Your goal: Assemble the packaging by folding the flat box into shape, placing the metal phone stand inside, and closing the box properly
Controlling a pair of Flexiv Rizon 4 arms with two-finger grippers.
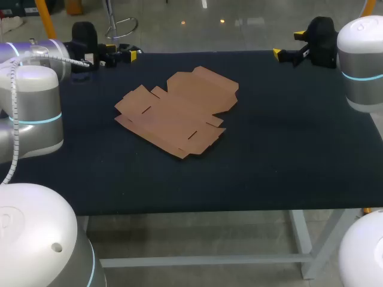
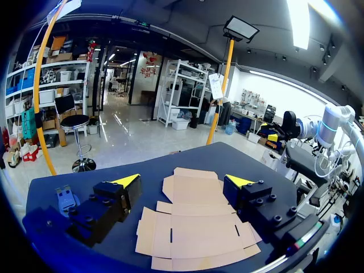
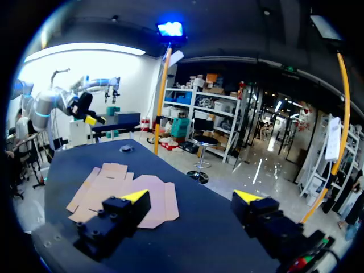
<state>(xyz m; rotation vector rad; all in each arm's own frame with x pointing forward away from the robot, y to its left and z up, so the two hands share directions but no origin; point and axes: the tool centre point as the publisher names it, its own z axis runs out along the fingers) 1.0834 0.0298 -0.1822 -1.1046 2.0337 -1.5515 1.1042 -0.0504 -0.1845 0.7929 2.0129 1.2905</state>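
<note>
Currently, a brown box is laid flat on the tabletop.
The left end effector and right end effector are held open.

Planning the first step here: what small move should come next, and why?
Probably lower the left pincer toward the box to start lifting a side flap. The box lies fully unfolded on the table, and the left pincer and right pincer are both open, empty and not touching it.
</note>
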